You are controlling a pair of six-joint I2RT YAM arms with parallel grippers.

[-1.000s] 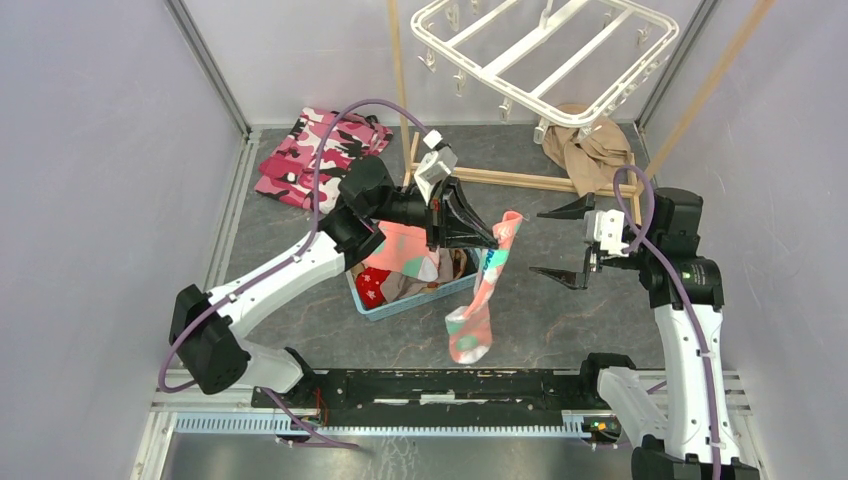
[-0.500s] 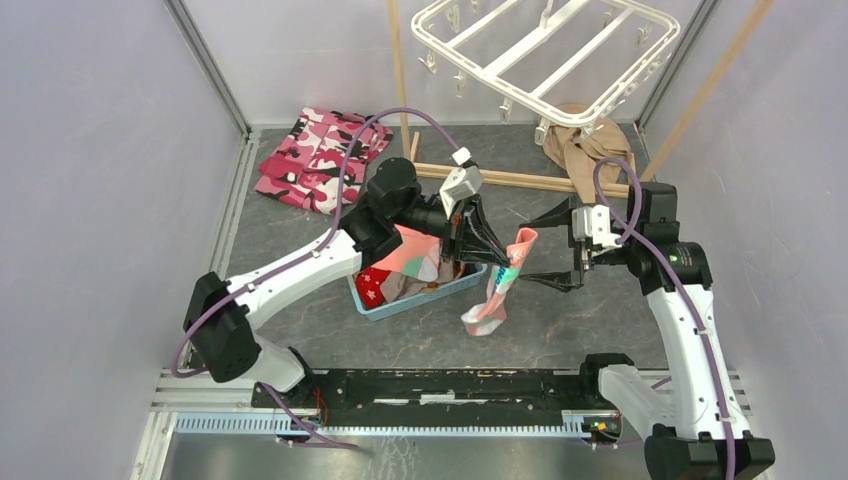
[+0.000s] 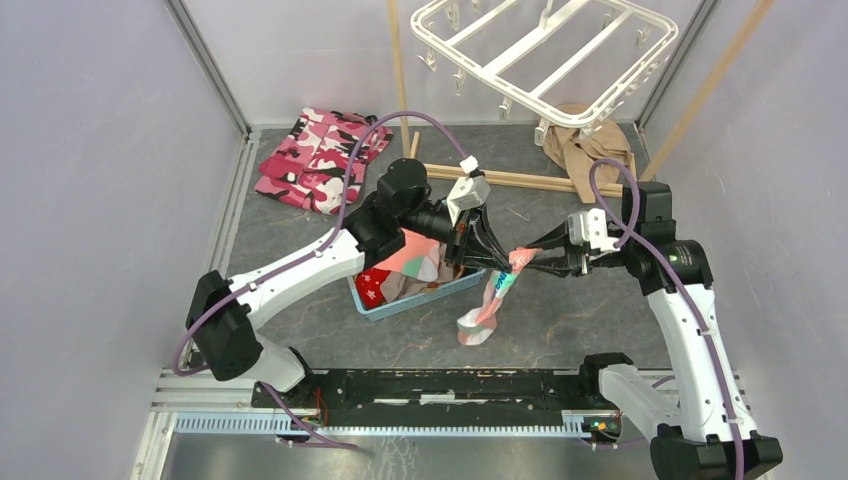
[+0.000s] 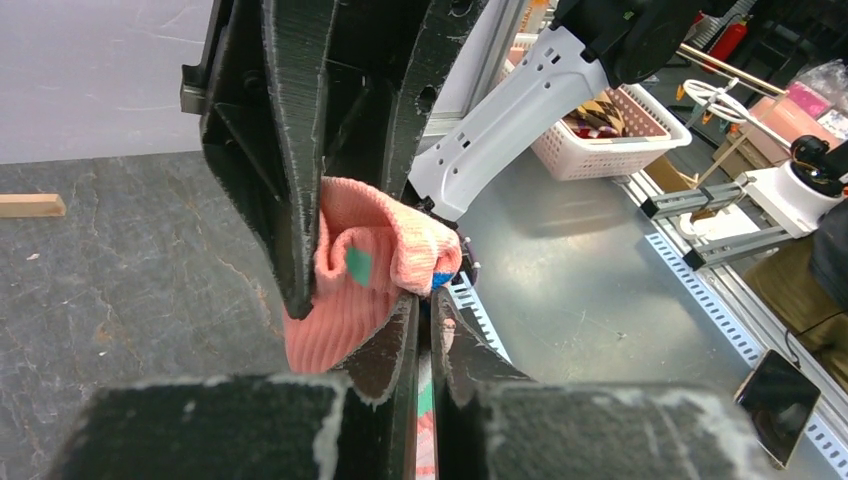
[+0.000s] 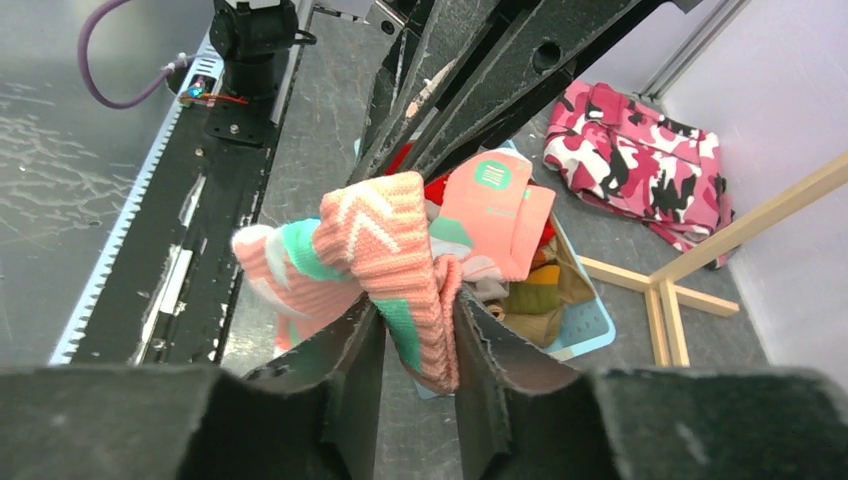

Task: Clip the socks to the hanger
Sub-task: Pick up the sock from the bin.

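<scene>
Left gripper (image 3: 500, 253) is clenched on the cuff end of a salmon-pink sock (image 3: 489, 300); in the left wrist view its two fingers meet with only a thin strip of fabric between them. The right gripper (image 3: 531, 262) comes in from the right of the frame and grasps the same cuff. In the right wrist view its fingers (image 5: 367, 345) press the bunched knit from both sides.

The two pincers meet tip to tip at the centre of the top view, just right of a blue basket (image 3: 365, 297).

From that shared grip the sock hangs with its long axis running from upper right to lower left. Its toe points toward the bottom of the frame. I cannot tell whether the toe touches the dark floor.

More socks (image 3: 400, 270) lie heaped in the basket. One carries a teal round patch (image 5: 490, 174) with white marks too small to read.

The hanger (image 3: 545, 48) sits at the top of the frame, well apart from the grippers. Beneath it lie a tan cloth (image 3: 585, 152) and a wooden stand (image 3: 520, 181). A pink camouflage garment (image 3: 315, 160) lies at upper left.
</scene>
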